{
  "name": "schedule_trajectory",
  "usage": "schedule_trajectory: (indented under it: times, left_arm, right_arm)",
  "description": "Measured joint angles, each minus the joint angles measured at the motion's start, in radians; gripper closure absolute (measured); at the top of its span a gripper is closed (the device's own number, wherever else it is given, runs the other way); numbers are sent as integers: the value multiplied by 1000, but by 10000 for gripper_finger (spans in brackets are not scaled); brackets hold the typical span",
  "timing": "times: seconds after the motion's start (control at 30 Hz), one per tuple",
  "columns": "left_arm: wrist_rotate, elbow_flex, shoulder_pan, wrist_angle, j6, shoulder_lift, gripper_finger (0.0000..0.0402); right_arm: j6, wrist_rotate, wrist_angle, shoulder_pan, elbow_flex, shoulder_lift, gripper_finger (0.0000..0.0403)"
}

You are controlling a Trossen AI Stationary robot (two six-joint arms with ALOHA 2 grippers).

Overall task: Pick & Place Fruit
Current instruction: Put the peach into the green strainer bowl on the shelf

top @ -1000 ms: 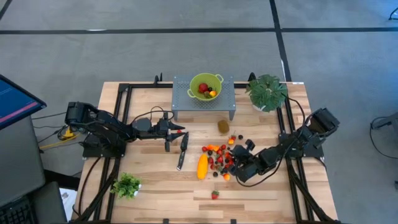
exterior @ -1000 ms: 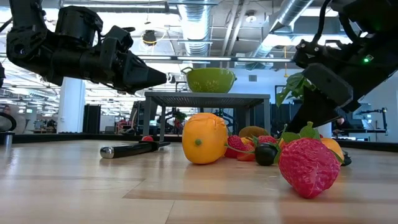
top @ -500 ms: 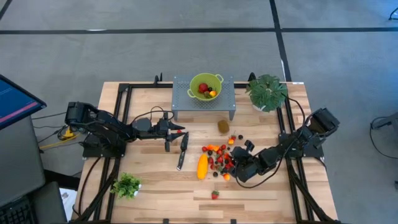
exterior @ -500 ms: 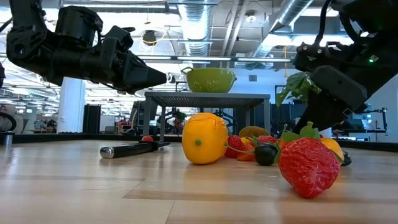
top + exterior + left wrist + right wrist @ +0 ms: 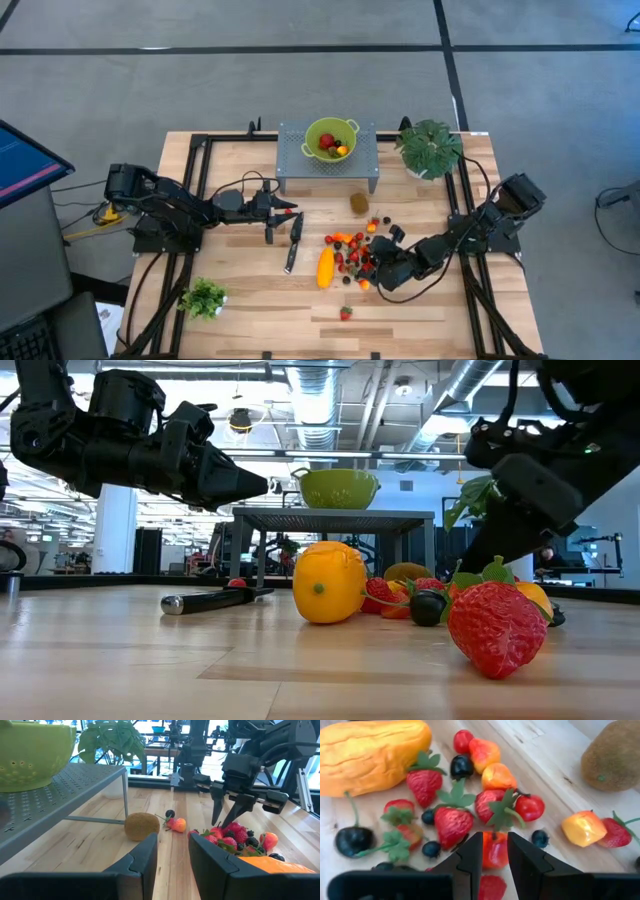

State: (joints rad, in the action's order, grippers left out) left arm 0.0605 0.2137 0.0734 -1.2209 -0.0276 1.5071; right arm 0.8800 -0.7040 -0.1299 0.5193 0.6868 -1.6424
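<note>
— What do we meet first, starting at the table's front edge, farthest from the grey stand (image 5: 300, 165)?

— A lone strawberry (image 5: 345, 313), well apart from everything. Closer to the stand we find the fruit pile (image 5: 352, 255): small berries, strawberries and a long yellow-orange fruit (image 5: 325, 266) on its left. The right gripper (image 5: 226, 820) hangs low over that pile, fingers apart, straddling an orange-red piece (image 5: 495, 851). We cannot tell whether they touch it.

— And nearer the stand?

— A kiwi (image 5: 359, 203) lies just in front of it. The left gripper (image 5: 292, 211) waits left of the kiwi, beside a knife (image 5: 292, 240), fingers slightly apart and empty. On the stand sits a green colander (image 5: 318, 132) with a few fruits inside.

— Which step do we judge this to be?

— Picking from the pile. Next, we think the right fingers must close squarely on one piece, lift clear of its neighbours, then carry it to the colander.
</note>
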Motion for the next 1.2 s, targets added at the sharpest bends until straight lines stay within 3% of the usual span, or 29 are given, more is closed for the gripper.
schedule_trajectory:
  times: [0.47,0.77,1.2]
  left_arm:
    - [-1,0,0,0,0,0,296]
    - [-5,0,0,0,0,0,296]
    - [-4,0,0,0,0,0,296]
  right_arm:
    - [-24,-2,9,-31,0,0,328]
    - [-56,0,8,-31,0,0,397]
    - [-60,0,8,-31,0,0,400]
